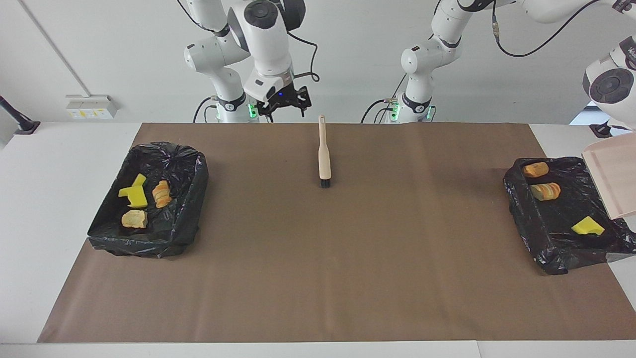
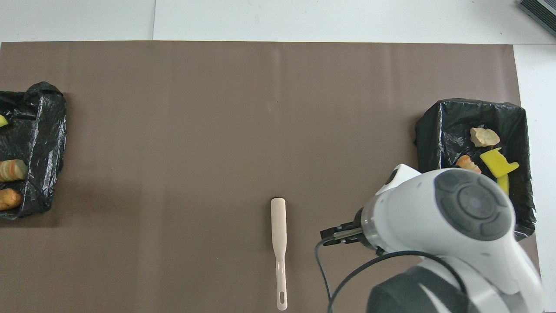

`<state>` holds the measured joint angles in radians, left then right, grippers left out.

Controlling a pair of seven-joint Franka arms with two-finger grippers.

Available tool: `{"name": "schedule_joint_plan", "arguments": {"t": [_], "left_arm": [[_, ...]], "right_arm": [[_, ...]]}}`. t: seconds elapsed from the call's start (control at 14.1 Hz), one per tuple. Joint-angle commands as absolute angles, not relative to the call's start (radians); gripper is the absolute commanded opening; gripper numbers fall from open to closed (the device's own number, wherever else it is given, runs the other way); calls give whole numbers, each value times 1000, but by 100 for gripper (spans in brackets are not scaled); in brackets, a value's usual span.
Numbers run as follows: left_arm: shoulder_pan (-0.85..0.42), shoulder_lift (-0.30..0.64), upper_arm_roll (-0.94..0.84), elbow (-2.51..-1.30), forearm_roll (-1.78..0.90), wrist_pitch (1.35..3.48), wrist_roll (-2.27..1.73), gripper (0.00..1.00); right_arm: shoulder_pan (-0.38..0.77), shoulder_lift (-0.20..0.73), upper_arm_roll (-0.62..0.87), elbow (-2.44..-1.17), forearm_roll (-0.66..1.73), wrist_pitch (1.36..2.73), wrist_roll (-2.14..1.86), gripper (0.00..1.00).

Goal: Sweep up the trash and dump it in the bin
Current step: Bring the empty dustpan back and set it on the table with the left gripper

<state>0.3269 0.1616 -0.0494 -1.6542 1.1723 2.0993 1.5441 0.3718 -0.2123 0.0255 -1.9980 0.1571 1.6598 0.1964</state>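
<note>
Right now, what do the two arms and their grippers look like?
Both arms are glossy white with rounded joints capped by dark grey discs and black bands. Green lights glow at both bases, and black cables trail along the links. The right gripper is black with a small blue light. The left gripper is out of view.

A brown paper sheet (image 1: 348, 258) covers most of the white table (image 1: 59, 169). On the wall past the right arm's end of the table sits a white socket box with small yellow labels (image 1: 90, 107). A dark stand foot (image 1: 22, 124) rests on the table's corner there.
</note>
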Motion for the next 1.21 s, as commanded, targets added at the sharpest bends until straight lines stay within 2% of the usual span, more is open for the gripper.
{"name": "schedule_joint_plan", "arguments": {"t": [0.0, 0.36, 0.5, 0.71, 0.85, 1.14], "left_arm": [[212, 149, -40, -1654, 1070, 1973, 1470, 0], [48, 153, -40, -1649, 757, 1788, 1309, 0], [-39, 163, -40, -1646, 671, 1698, 1105, 0], [-165, 213, -38, -1638, 534, 1588, 768, 0], [-221, 273, -40, -1562, 444, 1533, 562, 0], [-325, 376, -38, -1431, 237, 1491, 216, 0]], "right_arm": [[217, -219, 35, -1948, 124, 1585, 68, 100], [132, -174, 34, -1847, 11, 1597, 63, 100], [59, -123, 37, -1746, -12, 1586, 60, 100], [-15, -114, 35, -1700, -12, 1603, 60, 100], [-37, -89, 35, -1604, -27, 1586, 58, 100], [-60, -100, 35, -1629, -18, 1565, 61, 100]]}}
